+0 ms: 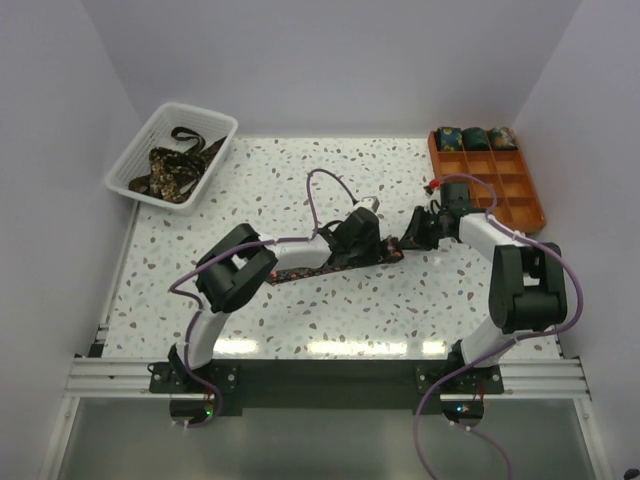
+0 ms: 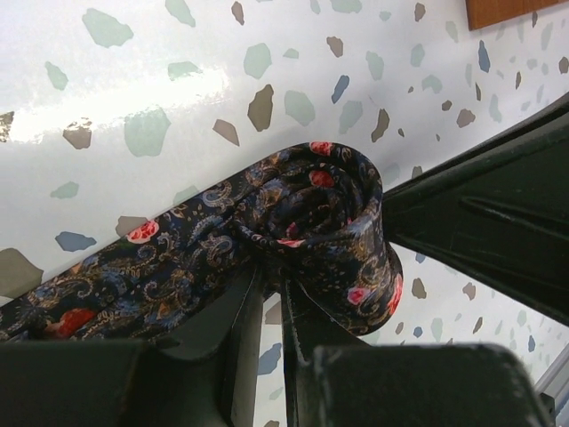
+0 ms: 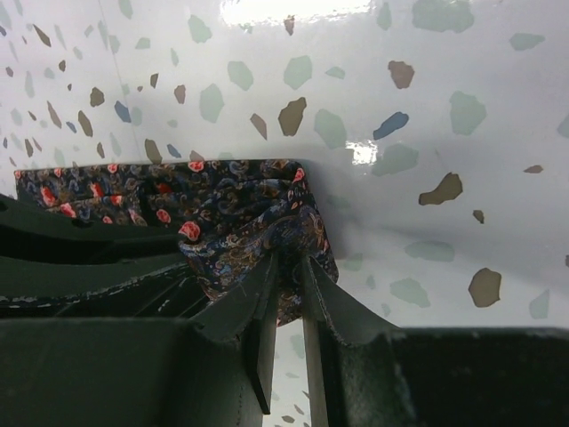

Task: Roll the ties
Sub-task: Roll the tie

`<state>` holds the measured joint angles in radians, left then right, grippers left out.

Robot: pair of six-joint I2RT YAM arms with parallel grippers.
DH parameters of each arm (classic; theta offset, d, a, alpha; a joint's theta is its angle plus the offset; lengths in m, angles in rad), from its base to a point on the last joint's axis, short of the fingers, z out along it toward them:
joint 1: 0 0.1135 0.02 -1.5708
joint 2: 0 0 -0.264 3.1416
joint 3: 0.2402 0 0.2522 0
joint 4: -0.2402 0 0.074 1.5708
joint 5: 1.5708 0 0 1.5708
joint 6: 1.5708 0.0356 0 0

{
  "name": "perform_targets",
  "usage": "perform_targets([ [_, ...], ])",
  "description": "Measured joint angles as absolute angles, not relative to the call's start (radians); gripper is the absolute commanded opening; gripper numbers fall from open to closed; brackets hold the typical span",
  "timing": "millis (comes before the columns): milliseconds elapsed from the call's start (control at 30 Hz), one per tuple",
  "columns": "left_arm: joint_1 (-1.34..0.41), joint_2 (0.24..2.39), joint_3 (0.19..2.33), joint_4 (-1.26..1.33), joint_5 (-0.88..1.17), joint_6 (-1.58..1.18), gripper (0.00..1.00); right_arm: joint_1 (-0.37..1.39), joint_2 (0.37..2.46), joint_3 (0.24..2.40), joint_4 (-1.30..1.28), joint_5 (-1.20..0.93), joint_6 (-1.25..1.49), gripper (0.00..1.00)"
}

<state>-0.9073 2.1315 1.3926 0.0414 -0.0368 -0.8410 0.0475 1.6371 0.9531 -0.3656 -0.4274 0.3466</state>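
Observation:
A dark paisley tie (image 1: 300, 270) with red flowers lies flat across the middle of the table. Its right end is curled into a loose roll (image 2: 320, 200). My left gripper (image 2: 274, 276) is shut on the fabric at the near side of that roll. My right gripper (image 3: 289, 267) is shut on the bunched end of the same tie (image 3: 249, 213). In the top view the left gripper (image 1: 383, 250) and the right gripper (image 1: 412, 236) meet tip to tip over the tie's right end, the roll showing between them.
A white mesh basket (image 1: 150, 125) at the back left holds more loose ties (image 1: 172, 170). An orange gridded tray (image 1: 510, 200) at the back right carries three rolled ties (image 1: 475, 138) in its far row. The table is white speckled terrazzo.

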Motion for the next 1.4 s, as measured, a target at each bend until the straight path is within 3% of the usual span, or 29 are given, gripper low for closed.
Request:
perform_targets([
  [233, -0.901, 2.131, 1.392, 0.022, -0.039, -0.830, 0.20, 0.073, 1.637, 0.953, -0.365, -0.445, 0.347, 0.21],
  [700, -0.883, 2.007, 1.334, -0.017, -0.061, -0.826, 0.30, 0.102, 1.637, 0.953, -0.366, -0.440, 0.347, 0.22],
  [867, -0.882, 1.969, 1.309, -0.018, -0.061, -0.826, 0.39, 0.112, 1.637, 0.953, -0.366, -0.437, 0.347, 0.22],
  [1033, -0.882, 1.938, 1.283, -0.036, -0.068, -0.825, 0.40, 0.113, 1.637, 0.953, -0.366, -0.437, 0.348, 0.22],
  [1200, -0.882, 1.901, 1.275, -0.054, -0.075, -0.825, 0.46, 0.113, 1.637, 0.953, -0.366, -0.434, 0.348, 0.23],
  [1400, -0.885, 1.895, 1.275, -0.054, -0.071, -0.829, 0.63, 0.118, 1.637, 0.953, -0.366, -0.429, 0.348, 0.23],
])
